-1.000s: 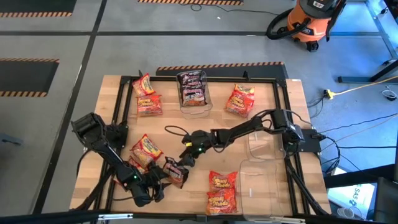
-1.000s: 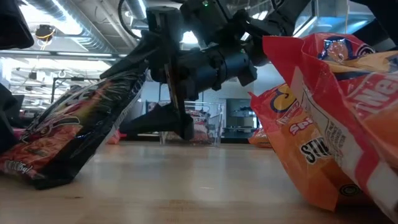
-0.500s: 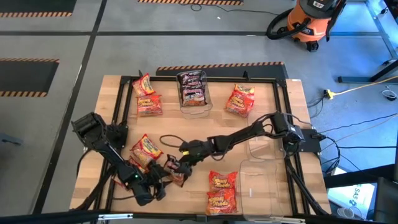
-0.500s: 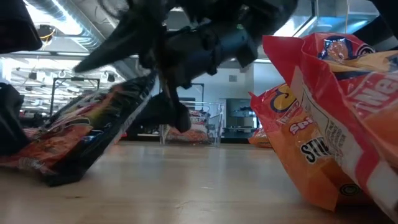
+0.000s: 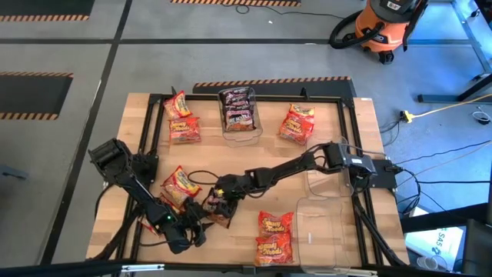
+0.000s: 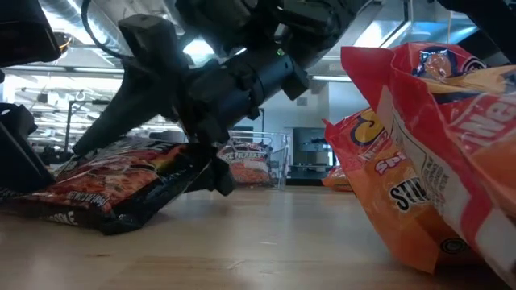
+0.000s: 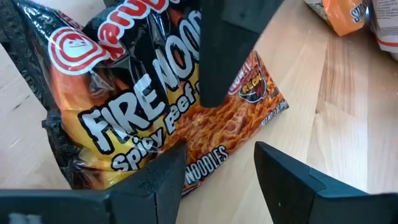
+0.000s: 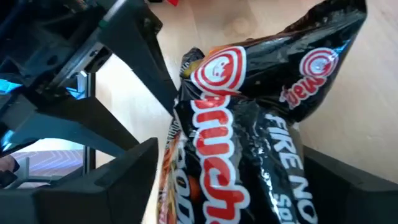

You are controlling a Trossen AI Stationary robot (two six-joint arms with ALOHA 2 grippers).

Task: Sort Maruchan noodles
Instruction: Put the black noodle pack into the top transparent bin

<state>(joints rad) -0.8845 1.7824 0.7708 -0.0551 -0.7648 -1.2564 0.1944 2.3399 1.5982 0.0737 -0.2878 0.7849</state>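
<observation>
A black Maruchan noodles packet (image 7: 143, 112) lies nearly flat on the table at the near left (image 5: 223, 216). My right gripper (image 5: 217, 201) reaches across from the right and stands open over it, a finger on either side (image 8: 230, 186). My left gripper (image 7: 217, 180) is open just on the near-left side of the packet (image 5: 196, 228), fingertips by its edge. Red-orange packets lie at the far left (image 5: 181, 117), far right (image 5: 297, 123), left (image 5: 181, 185) and near middle (image 5: 274, 235). My right gripper comes slanting down from the table's right with the black packet's upper end (image 8: 205, 68) between its open fingers. One finger (image 7: 224, 50) lies across the packet's printed face. The packet rests on the table (image 6: 121, 184), its right end slightly raised. Whether my left gripper touches the packet, I cannot tell.
A clear bin (image 5: 238, 115) at the far middle holds dark packets. Clear bins (image 5: 323, 223) stand at the near right. In the low view, orange packets (image 6: 435, 161) are stacked close at the right. A black frame (image 5: 346, 98) runs round the table.
My right gripper has gone toward the table's near-left and down over the black packet. The packet, which stood steeply tilted a second ago, has tipped over and now lies almost flat on the table.
</observation>
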